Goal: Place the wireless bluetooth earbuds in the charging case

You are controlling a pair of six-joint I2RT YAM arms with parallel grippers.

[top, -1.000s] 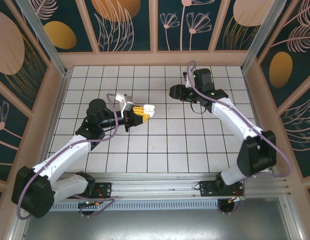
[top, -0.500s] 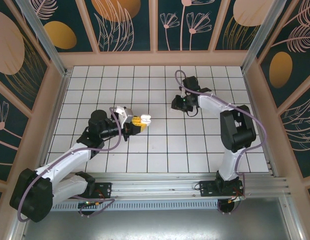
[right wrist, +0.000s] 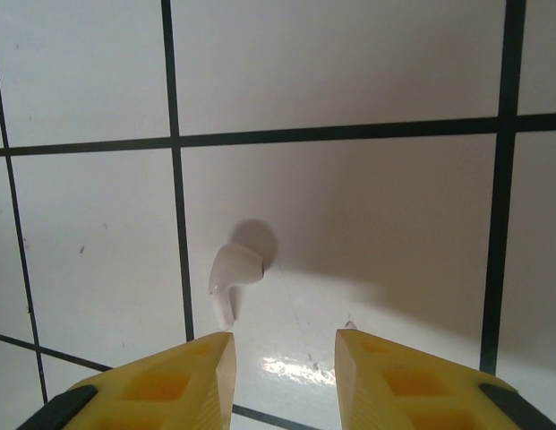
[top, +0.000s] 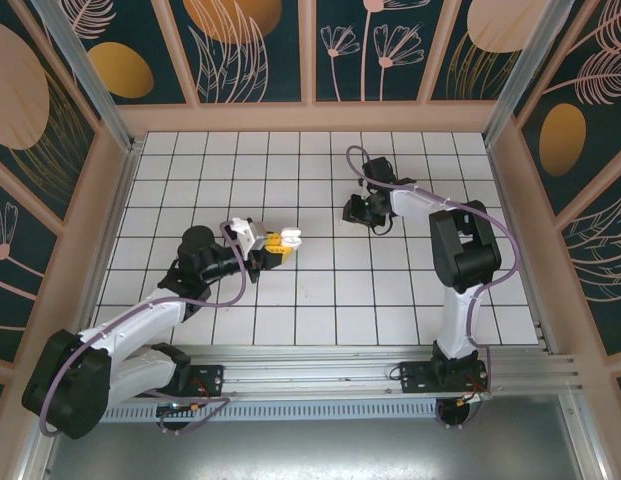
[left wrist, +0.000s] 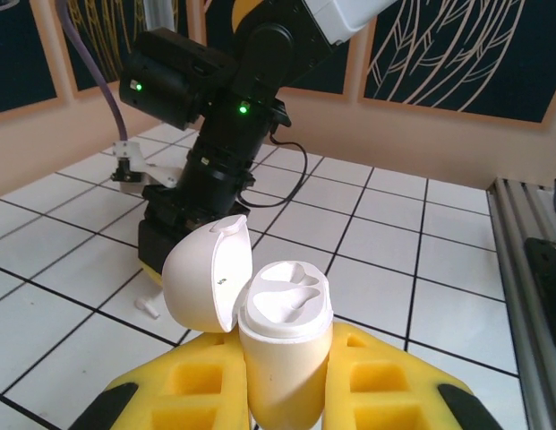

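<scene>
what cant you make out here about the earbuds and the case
- Left wrist view: the base of the case, cut off by the bottom edge between the fingers of the left hand.
- Top view: the inside of the case, too small to read.
- Right wrist view: the right hand is cut off below; any markings on the earbud are too small.

- A white tiled table [top: 320,300] with black grid lines lay flat.
- Dark teal wall panels [top: 255,60] carried orange discs and pale plant drawings.
- A peach ledge [top: 310,118] edged the table's far side.
- An aluminium rail [top: 320,362] ran along the near edge.
</scene>
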